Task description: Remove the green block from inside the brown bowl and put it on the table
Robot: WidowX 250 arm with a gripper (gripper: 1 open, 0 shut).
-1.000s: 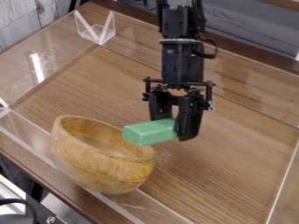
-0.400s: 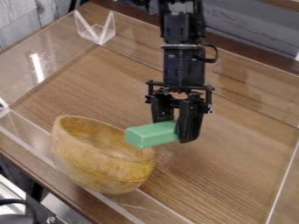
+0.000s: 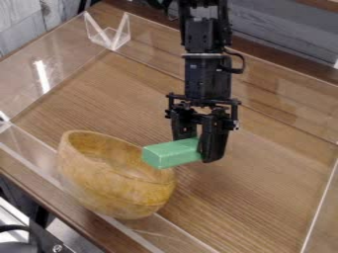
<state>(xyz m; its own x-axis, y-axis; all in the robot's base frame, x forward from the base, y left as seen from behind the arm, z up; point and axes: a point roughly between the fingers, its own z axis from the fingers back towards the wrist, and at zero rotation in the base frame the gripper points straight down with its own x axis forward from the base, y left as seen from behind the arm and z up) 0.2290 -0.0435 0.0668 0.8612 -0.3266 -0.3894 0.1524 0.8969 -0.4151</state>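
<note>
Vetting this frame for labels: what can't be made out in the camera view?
- Fingertips of the gripper: dark, blurred, and partly behind the green block, so the contact points don't show.
- Gap between block and table: the single camera angle doesn't settle the block's height.
- Lower inside of the bowl: the near wall hides it.
- Black cable: cut off by the picture's left and bottom edges.

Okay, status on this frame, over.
Gripper shut on green block. Block at the brown bowl's rim, not on bare table. Nothing visibly in the way.
</note>
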